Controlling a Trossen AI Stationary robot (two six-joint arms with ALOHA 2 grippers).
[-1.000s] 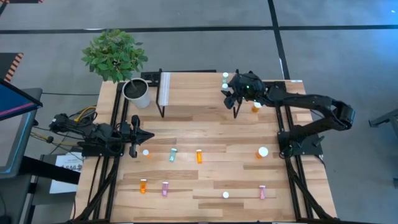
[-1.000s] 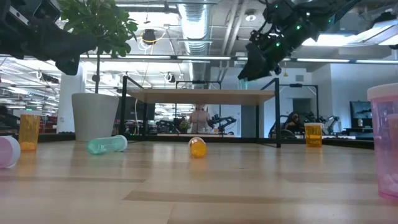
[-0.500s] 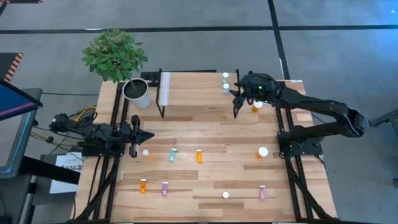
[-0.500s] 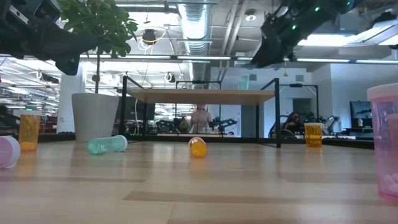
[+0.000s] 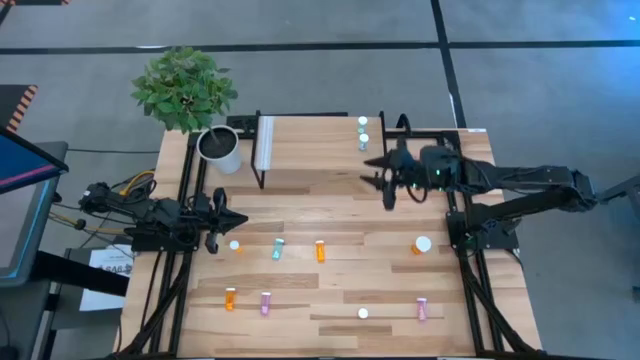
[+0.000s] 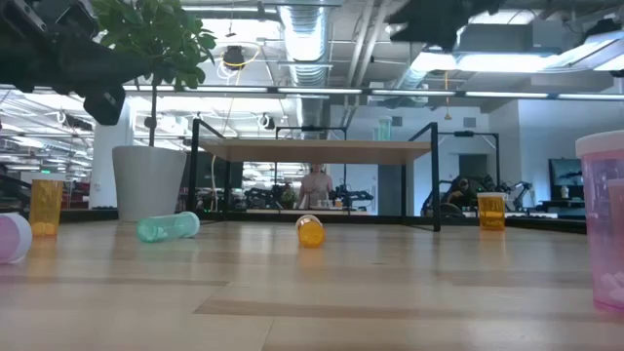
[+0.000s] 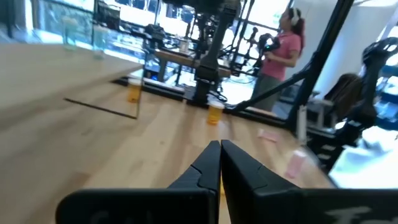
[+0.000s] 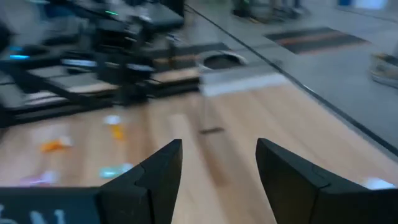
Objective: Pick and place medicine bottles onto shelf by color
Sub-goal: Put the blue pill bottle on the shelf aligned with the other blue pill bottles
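The shelf (image 5: 310, 150) stands at the table's far middle and also shows in the low view (image 6: 317, 150). Two teal bottles (image 5: 363, 132) stand upright on its right end; the low view shows one (image 6: 382, 128). My right gripper (image 5: 378, 172) hovers open and empty just off the shelf's near right corner, its fingers apart in its wrist view (image 8: 217, 165). My left gripper (image 5: 226, 222) waits shut and empty at the table's left side (image 7: 219, 163). A teal bottle (image 5: 278, 249) and an orange one (image 5: 320, 251) lie on their sides mid-table.
A potted plant in a white pot (image 5: 221, 148) stands left of the shelf. More bottles are spread over the table's near half: orange (image 5: 231, 298), pink (image 5: 265, 302), pink (image 5: 421, 310), a larger orange one (image 5: 421, 245), and white-capped ones (image 5: 363, 313). A person (image 7: 283, 50) stands in the room beyond.
My right gripper has let go of a teal bottle, which now stands on the shelf's right end beside the first one. The gripper has then drawn back up and toward the table's near edge, off the shelf.
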